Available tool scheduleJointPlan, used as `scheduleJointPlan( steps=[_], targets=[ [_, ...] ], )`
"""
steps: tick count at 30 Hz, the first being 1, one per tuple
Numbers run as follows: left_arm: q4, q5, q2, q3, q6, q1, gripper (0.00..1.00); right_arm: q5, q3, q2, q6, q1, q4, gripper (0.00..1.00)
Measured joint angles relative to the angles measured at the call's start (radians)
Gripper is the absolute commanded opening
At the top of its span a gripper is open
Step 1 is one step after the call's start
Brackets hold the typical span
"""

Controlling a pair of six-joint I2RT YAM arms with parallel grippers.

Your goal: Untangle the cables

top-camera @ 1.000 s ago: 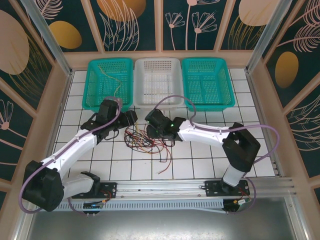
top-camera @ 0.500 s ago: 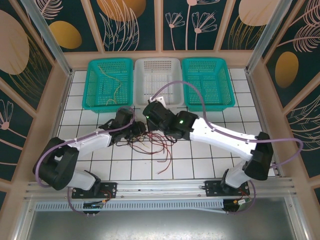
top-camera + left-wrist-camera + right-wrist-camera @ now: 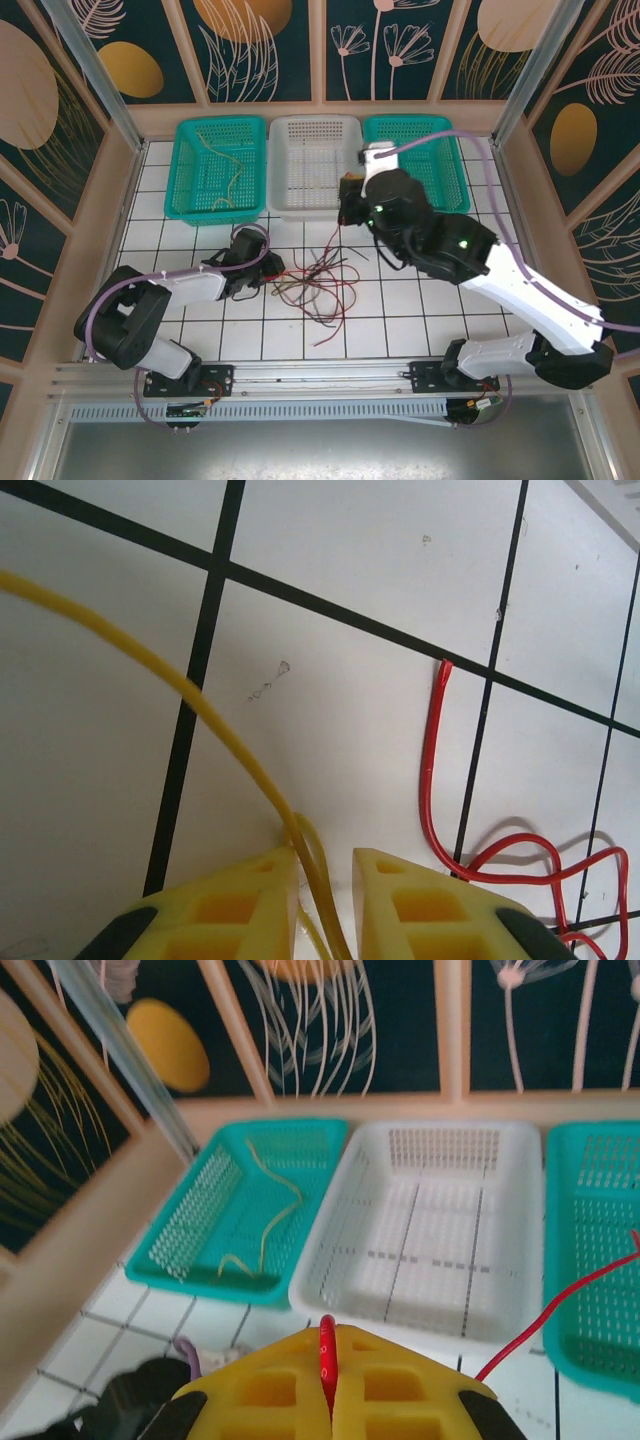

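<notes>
A loose tangle of thin red, black and yellow cables [image 3: 318, 278] lies on the white tiled tabletop [image 3: 430, 320] with its black grid lines. It sits about the middle, on the near side of three baskets lined up along the far edge. The left hand [image 3: 325, 868] is low at the tabletop, at the left edge of the tangle. Its yellow fingers [image 3: 240, 905] stand only narrowly apart. A thin yellow cable [image 3: 170, 675] runs between them, lying against the left finger, while a sliver of white tile shows beside the right finger. Whether that cable is actually pinched I cannot tell. Just right of this hand a flat red cable [image 3: 428, 770] lies on the tiles and curls into loops at one end. The right hand [image 3: 331, 1358] is raised above the strip between the tangle and the baskets. Its fingers are pressed together on a lifted red cable [image 3: 335, 240], which slopes from the hand down into the tangle. At the far left stands a teal perforated plastic basket [image 3: 190, 205] with a loose yellow wire [image 3: 233, 170] lying inside. Beside it in the middle is a white perforated plastic basket [image 3: 315, 205], and to the right of that a second teal perforated basket [image 3: 447, 175].
</notes>
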Motion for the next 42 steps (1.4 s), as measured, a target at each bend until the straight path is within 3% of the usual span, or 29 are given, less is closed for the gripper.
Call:
scheduleJointPlan(
  steps=[2,5,10,15,22,30,33,35,36,38,39,42],
  targets=[
    [-0.015,-0.017,-0.022,0.0,0.002,0.0,0.28,0.016,0.031,-0.01,-0.01,-0.013,-0.001,0.0],
    [-0.041,-0.03,-0.099,0.0,0.014,0.0,0.47,0.012,0.061,-0.01,-0.024,-0.027,0.0,0.0],
    [-0.034,-0.024,-0.343,0.001,0.023,0.0,0.71,-0.003,0.065,0.023,-0.052,-0.04,-0.001,0.0],
    [0.063,0.062,-0.518,0.002,0.036,-0.006,0.75,-0.034,0.065,0.071,-0.06,-0.065,0.004,0.0],
    [0.126,0.175,-0.483,-0.027,0.026,-0.029,0.73,-0.09,0.084,0.098,-0.074,-0.087,0.052,0.0],
    [0.19,0.203,-0.458,-0.049,-0.043,-0.036,0.21,-0.132,0.114,0.122,-0.075,-0.098,0.068,0.0],
    [0.209,0.196,-0.433,-0.049,-0.068,-0.036,0.05,-0.142,0.114,0.122,-0.074,-0.1,0.068,0.0],
    [0.219,0.177,-0.431,-0.052,-0.095,-0.036,0.0,-0.153,0.113,0.12,-0.074,-0.109,0.071,0.0],
    [0.23,0.165,-0.434,-0.057,-0.108,-0.036,0.04,-0.158,0.11,0.118,-0.074,-0.114,0.076,0.0],
    [0.269,0.148,-0.444,-0.081,-0.14,-0.036,0.34,-0.173,0.094,0.105,-0.073,-0.129,0.09,0.0],
    [0.289,0.146,-0.447,-0.093,-0.157,-0.036,0.43,-0.18,0.087,0.098,-0.073,-0.135,0.093,0.0],
    [0.346,0.151,-0.462,-0.122,-0.206,-0.036,0.55,-0.192,0.072,0.075,-0.07,-0.149,0.098,0.0]
  ],
)
